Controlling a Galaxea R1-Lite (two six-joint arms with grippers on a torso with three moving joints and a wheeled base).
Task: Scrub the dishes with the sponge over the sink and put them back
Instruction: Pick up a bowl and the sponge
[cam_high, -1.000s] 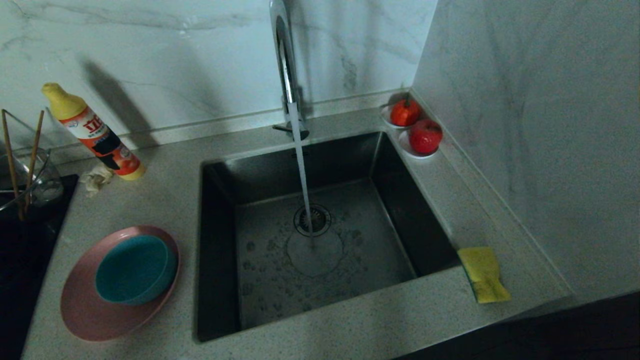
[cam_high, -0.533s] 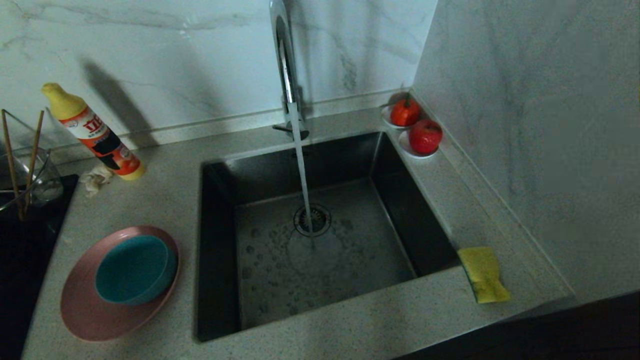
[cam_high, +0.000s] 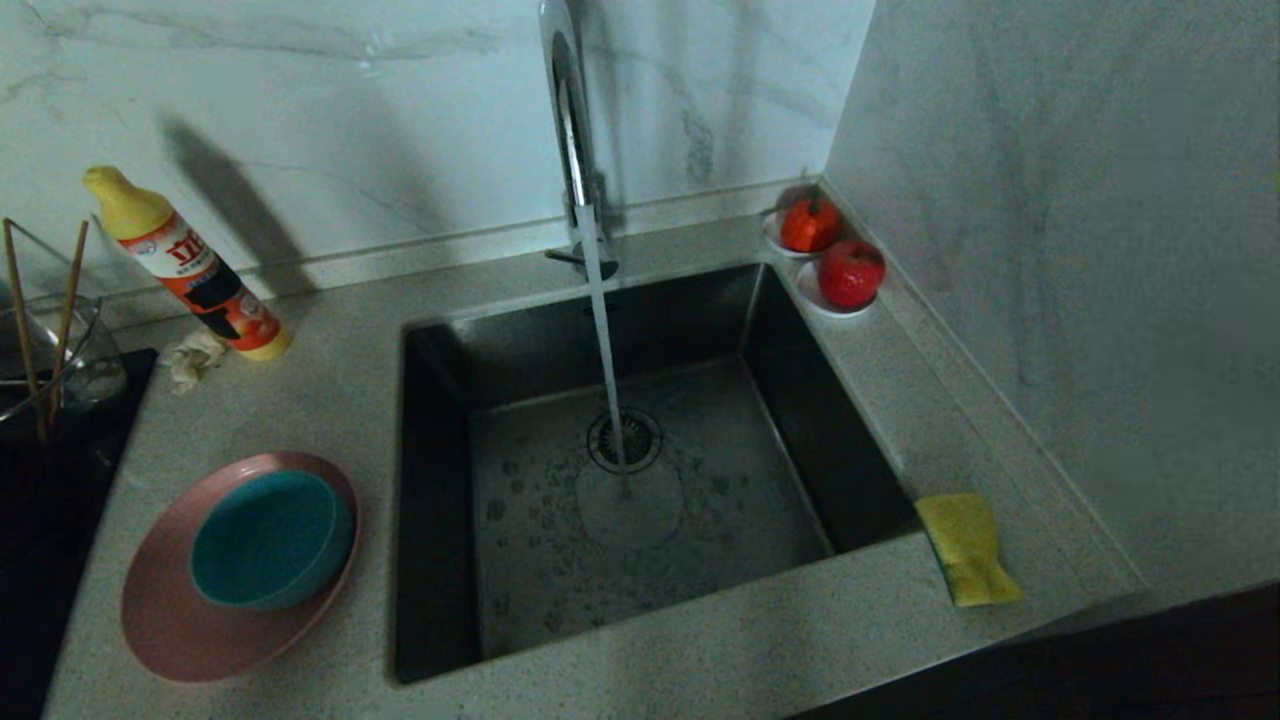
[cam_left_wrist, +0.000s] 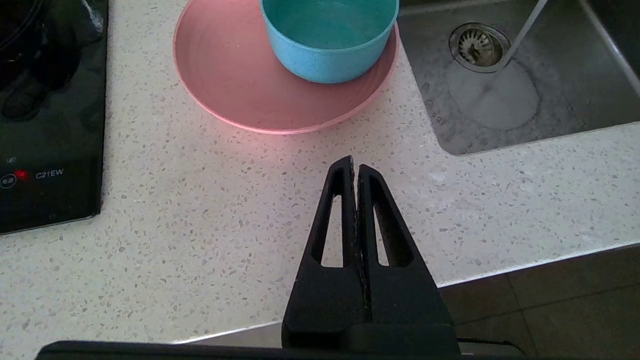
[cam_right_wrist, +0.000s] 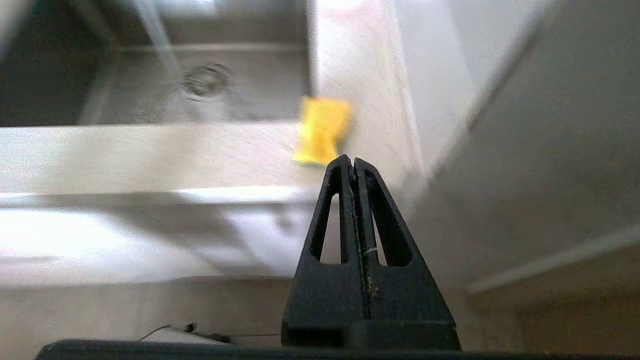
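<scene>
Speckled stone worktop (cam_high: 320, 400) fills my head view, with the dark steel sink (cam_high: 440, 480) at centre and water running from the chrome faucet (cam_high: 570, 130) onto the drain strainer (cam_high: 625, 440). At lower left the pink plate (cam_high: 170, 630) lies on the worktop with the teal bowl (cam_high: 270, 540) sitting inside it. The wooden chopsticks (cam_high: 20, 310) stand in a clear glass container (cam_high: 85, 350) at the far left edge, beside a detergent bottle (cam_high: 190, 270). The yellow sponge (cam_high: 965, 548) lies at lower right, on the sink's right-hand corner. Two red fruits on white saucers (cam_high: 830, 262) sit at the upper right, in the wall corner.

Neither arm shows in my head view. In the left wrist view I see the left gripper (cam_left_wrist: 355, 167) over bare worktop, fingers pressed together and empty, plate and bowl beyond it. The right gripper (cam_right_wrist: 352, 161) likewise has its fingers closed on nothing, tips pointing towards the sponge from off the worktop's front edge.
</scene>
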